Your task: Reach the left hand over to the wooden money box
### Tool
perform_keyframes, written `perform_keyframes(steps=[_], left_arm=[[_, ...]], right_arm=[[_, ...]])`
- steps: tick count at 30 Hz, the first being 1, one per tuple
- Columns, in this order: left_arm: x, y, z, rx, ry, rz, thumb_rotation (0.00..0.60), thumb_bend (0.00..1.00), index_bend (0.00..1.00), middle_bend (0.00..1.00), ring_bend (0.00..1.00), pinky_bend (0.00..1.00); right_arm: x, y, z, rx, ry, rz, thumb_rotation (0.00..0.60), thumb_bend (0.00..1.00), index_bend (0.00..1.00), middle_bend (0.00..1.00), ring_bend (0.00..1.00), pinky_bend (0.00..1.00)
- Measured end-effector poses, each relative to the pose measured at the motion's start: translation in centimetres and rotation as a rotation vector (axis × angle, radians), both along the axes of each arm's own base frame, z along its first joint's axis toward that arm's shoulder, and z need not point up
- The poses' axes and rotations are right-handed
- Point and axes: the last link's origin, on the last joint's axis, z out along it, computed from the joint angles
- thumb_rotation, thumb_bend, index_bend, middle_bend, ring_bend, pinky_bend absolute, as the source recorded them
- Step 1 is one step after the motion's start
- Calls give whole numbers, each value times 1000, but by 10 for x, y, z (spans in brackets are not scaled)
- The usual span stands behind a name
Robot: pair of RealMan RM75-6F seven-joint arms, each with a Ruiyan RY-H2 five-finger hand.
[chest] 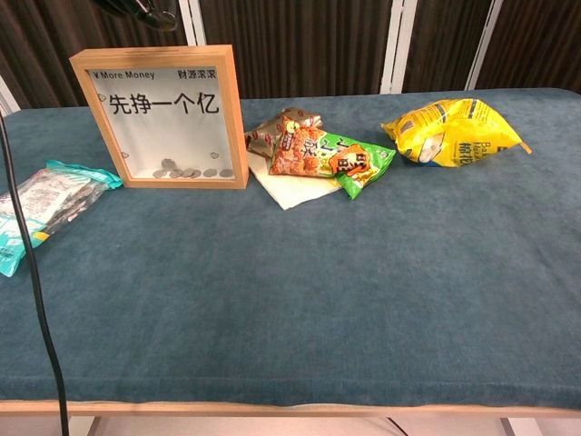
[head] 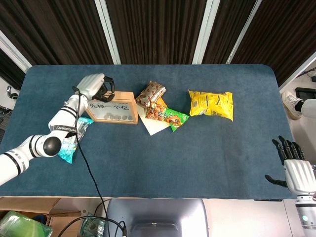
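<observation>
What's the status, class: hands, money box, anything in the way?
Left hand above the wooden money box, fingers curled, holding a coin. Right hand open, off the table's right edge. Box upright, coins inside. Nothing blocking.

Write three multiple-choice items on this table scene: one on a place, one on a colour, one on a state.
1. Where is the left hand?
A. above the wooden money box
B. on the yellow snack bag
C. off the table

2. What colour is the table cover?
A. red
B. dark blue
C. white

3. How does the money box stand?
A. flat on its back
B. tipped over
C. upright

Answers: 1 A, the head view shows it over the box's top edge; 2 B, both views; 3 C, the chest view shows its front facing out.
</observation>
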Motion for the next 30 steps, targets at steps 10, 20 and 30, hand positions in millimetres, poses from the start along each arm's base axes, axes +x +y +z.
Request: perform_keyframes(steps=[10,20,30], left_arm=[[-11,12,-6,-5,43,34,600,692,694,1000,1000,1000],[-19,19,-7,-32,89,45,600,692,694,1000,1000,1000],[-19,12,-5,-16,100,23,600,699,695,1000,1000,1000]], right_arm=[[0,0,-2,-3,14,-6,600,144,0,0,0,0],[0,0,-2,-8,13,-10,600,144,0,0,0,0],[0,0,-1,-9,11,-9,600,144,0,0,0,0]])
